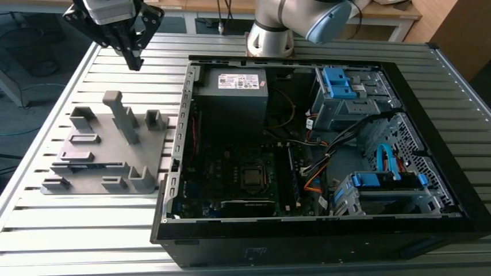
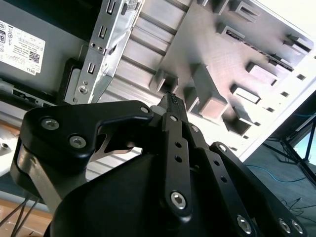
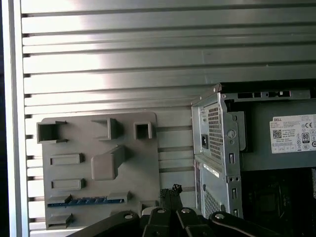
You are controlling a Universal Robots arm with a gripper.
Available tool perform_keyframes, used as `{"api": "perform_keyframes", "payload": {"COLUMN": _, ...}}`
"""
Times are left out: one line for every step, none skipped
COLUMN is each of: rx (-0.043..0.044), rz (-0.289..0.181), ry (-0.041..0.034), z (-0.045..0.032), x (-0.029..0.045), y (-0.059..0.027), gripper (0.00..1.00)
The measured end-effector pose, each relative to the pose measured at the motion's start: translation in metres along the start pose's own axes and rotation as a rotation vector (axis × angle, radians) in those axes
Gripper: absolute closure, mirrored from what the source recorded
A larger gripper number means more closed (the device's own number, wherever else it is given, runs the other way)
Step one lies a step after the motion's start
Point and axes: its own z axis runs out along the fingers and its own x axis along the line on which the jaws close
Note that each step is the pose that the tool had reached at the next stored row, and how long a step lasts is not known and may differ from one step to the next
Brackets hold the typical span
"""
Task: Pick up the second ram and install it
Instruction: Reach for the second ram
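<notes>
The second ram [image 3: 86,201] is a thin dark blue-green strip standing on edge in a slot of the grey fixture plate [image 3: 98,148]. The plate [image 1: 107,152] lies on the slatted table at the exterior view's left of the open computer case [image 1: 322,144]. My gripper [image 1: 135,62] hangs above the table beyond the plate's far edge, apart from the strip. Its fingers are shut with nothing between them, and the black tips meet in both wrist views [image 2: 171,97] [image 3: 170,189]. A look-alike dark stick [image 1: 294,178] sits upright on the motherboard beside the CPU socket [image 1: 252,177].
The grey plate carries several upright blocks, with a tall post [image 1: 121,118] near its middle. Inside the case are a power supply [image 1: 234,86], blue drive brackets [image 1: 341,83] and loose cables [image 1: 345,144]. The case wall [image 3: 217,148] stands close beside the plate.
</notes>
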Motion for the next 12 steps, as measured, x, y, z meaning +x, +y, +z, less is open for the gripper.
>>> {"api": "perform_keyframes", "payload": {"rx": 0.0, "rz": 0.0, "ry": 0.0, "z": 0.0, "x": 0.001, "y": -0.0002, "gripper": 0.9}}
{"api": "perform_keyframes", "payload": {"rx": 0.0, "rz": 0.0, "ry": 0.0, "z": 0.0, "x": 0.002, "y": -0.0005, "gripper": 0.9}}
{"api": "perform_keyframes", "payload": {"rx": 0.0, "rz": 0.0, "ry": -0.0001, "z": 0.0, "x": 0.003, "y": -0.0007, "gripper": 0.9}}
{"api": "perform_keyframes", "payload": {"rx": -0.0001, "rz": 0.0, "ry": -0.0001, "z": 0.0, "x": 0.0041, "y": -0.001, "gripper": 0.9}}
{"api": "perform_keyframes", "payload": {"rx": -0.0001, "rz": 0.0, "ry": -0.0001, "z": 0.0, "x": 0.0051, "y": -0.0012, "gripper": 0.9}}
{"api": "perform_keyframes", "payload": {"rx": 0.0, "rz": 0.0, "ry": 0.0, "z": -0.0001, "x": 0.006, "y": -0.0015, "gripper": 0.9}}
{"api": "perform_keyframes", "payload": {"rx": 0.0, "rz": 0.0, "ry": 0.0, "z": -0.0001, "x": 0.0069, "y": -0.0017, "gripper": 0.9}}
{"api": "perform_keyframes", "payload": {"rx": 0.0, "rz": 0.0, "ry": 0.0, "z": -0.0001, "x": 0.0079, "y": -0.0019, "gripper": 0.9}}
{"api": "perform_keyframes", "payload": {"rx": 0.0, "rz": 0.0, "ry": 0.0, "z": -0.0001, "x": 0.0089, "y": -0.0021, "gripper": 0.9}}
{"api": "perform_keyframes", "payload": {"rx": 0.0, "rz": 0.0, "ry": 0.0, "z": -0.0001, "x": 0.0098, "y": -0.0024, "gripper": 0.9}}
{"api": "perform_keyframes", "payload": {"rx": 0.0, "rz": 0.0, "ry": 0.0, "z": 0.0, "x": 0.0104, "y": -0.0025, "gripper": 0.9}}
{"api": "perform_keyframes", "payload": {"rx": -0.0001, "rz": 0.0, "ry": -0.0001, "z": 0.0, "x": 0.0108, "y": -0.0027, "gripper": 0.9}}
